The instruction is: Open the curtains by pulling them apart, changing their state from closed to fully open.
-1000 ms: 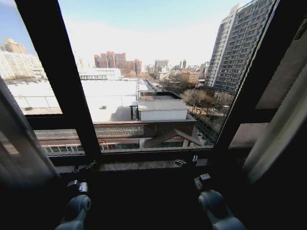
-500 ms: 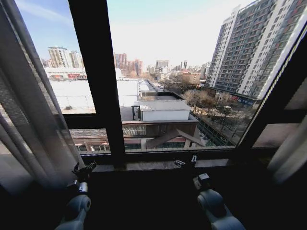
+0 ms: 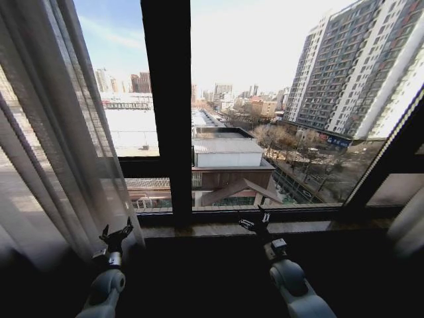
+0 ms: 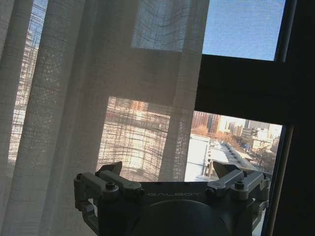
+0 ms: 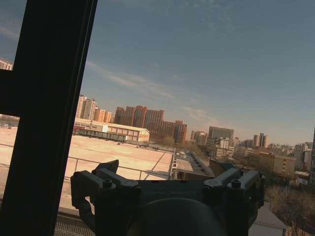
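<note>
The view has swung left since a second ago, bringing more of the left curtain (image 3: 50, 132) into sight. It hangs bunched at the far left of the window, and the right curtain (image 3: 409, 225) is a sliver at the far right. The left gripper (image 3: 114, 236) hangs spread beside the fabric's lower edge, probably lined up to grab it. The right gripper (image 3: 255, 224), also spread, hovers near the sill (image 3: 199, 229). Beyond the dark frame (image 3: 167, 106) lie city rooftops.

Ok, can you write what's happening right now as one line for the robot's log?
left gripper: open, beside left curtain, not holding | right gripper: open, empty, near window sill | right curtain: at far edge | middle of window: uncovered
</note>
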You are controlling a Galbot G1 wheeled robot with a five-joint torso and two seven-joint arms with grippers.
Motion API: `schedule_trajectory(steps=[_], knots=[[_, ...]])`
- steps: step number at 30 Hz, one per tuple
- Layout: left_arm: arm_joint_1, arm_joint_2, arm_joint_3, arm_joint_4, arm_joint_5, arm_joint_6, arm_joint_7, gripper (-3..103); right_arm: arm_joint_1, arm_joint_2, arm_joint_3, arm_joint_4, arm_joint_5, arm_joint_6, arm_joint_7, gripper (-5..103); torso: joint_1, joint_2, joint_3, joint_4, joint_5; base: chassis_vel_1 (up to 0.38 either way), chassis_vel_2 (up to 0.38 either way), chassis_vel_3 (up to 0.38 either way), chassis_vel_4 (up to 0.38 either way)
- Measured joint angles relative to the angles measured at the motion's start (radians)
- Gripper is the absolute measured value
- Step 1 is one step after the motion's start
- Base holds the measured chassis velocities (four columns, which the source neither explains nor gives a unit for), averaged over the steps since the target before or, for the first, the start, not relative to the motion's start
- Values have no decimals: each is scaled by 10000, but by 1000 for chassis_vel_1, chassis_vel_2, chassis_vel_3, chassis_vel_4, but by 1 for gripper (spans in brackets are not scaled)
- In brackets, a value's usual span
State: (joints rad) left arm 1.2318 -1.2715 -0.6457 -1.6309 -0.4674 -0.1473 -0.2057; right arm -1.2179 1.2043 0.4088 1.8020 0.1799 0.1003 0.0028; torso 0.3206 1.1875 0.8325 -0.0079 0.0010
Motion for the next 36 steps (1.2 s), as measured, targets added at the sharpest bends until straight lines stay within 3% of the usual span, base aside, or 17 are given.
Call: schedule_trajectory(steps=[9, 36], knots=[[0, 0, 0, 0, 0, 0, 2, 100, -45, -33, -51, 38, 208, -160, 201, 100, -1, 1, -1, 8, -17, -24, -22, 23, 14], [0, 1, -3, 0, 0, 0, -1, 100, -175, -76, -76, 638, 807, -438, 185, 100, -1, 0, -1, 6, -11, 0, 0, 0, 0]])
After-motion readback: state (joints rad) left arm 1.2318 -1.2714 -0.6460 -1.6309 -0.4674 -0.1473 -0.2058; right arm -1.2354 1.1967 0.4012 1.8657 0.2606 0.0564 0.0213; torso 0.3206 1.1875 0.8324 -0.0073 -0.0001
